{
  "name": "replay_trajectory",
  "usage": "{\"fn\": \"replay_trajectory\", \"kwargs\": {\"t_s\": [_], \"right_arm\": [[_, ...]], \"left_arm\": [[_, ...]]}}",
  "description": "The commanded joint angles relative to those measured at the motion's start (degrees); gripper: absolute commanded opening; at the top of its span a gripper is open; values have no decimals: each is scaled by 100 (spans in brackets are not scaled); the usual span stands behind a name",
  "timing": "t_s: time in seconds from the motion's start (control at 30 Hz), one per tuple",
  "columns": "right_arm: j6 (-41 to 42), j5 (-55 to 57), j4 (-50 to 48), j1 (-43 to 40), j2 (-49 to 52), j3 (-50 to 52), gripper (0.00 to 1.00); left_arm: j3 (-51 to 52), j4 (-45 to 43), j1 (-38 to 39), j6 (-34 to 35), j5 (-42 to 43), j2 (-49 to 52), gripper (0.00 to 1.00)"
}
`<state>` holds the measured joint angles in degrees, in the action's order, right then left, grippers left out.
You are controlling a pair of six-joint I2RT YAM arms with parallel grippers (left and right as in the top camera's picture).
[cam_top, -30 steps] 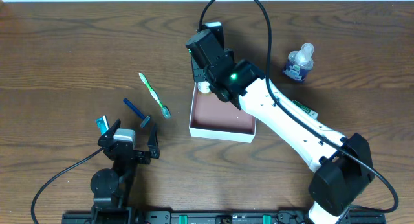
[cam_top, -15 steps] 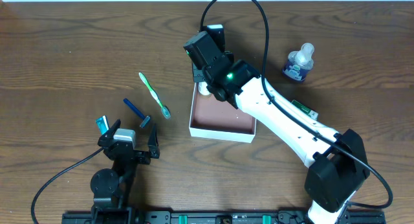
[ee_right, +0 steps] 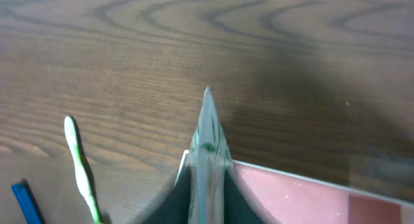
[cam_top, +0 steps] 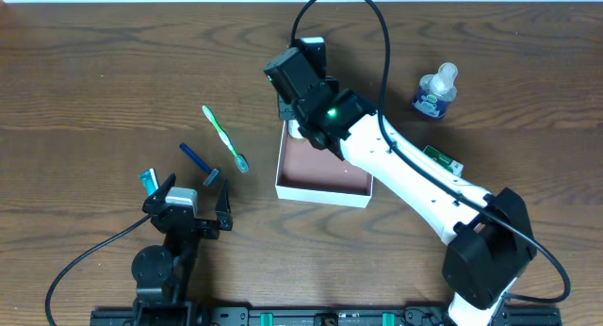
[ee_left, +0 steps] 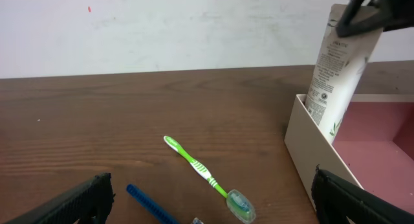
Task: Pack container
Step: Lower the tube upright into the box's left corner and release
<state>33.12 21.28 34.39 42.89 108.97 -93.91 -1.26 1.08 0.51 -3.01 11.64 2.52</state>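
Barely started. The shallow square white container [cam_top: 320,192] with a reddish-brown inside sits mid-surface. The right gripper [ee_right: 208,191] is opening to let go of a white printed tube [ee_left: 336,62], upright at the container's far-left corner. The left gripper [cam_top: 193,203] is wide open and holding nothing. The green toothbrush [cam_top: 224,138], blue razor [cam_top: 200,163] and small clear bottle [cam_top: 433,92] aren't packed yet.

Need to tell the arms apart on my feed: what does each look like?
Right arm: white links, black joints and base, a green light near the wrist, black cable looping off it. Left arm: all black, with a white block behind its hand and a black cable trailing left.
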Motion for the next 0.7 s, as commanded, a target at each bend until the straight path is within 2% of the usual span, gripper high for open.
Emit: {"fn": "replay_trajectory", "kwargs": {"t_s": [0.0,0.1,0.4,0.53,0.67], "right_arm": [[68,72,-11,105,136,-4,39],[48,-7,-11,179,136,-4,45],[-111,-498,90,251,7,-120,47],[-306,-546,402,249,-378,-328,52],[-457,-636,822,243,-981,-435,53]], "left_arm": [[103,188,-24,-31,59,2,98],[103,188,-24,-31,59,2,98],[103,188,-24,-31,59,2,98],[103,188,-24,-31,59,2,98],[103,188,-24,-31,59,2,98]]}}
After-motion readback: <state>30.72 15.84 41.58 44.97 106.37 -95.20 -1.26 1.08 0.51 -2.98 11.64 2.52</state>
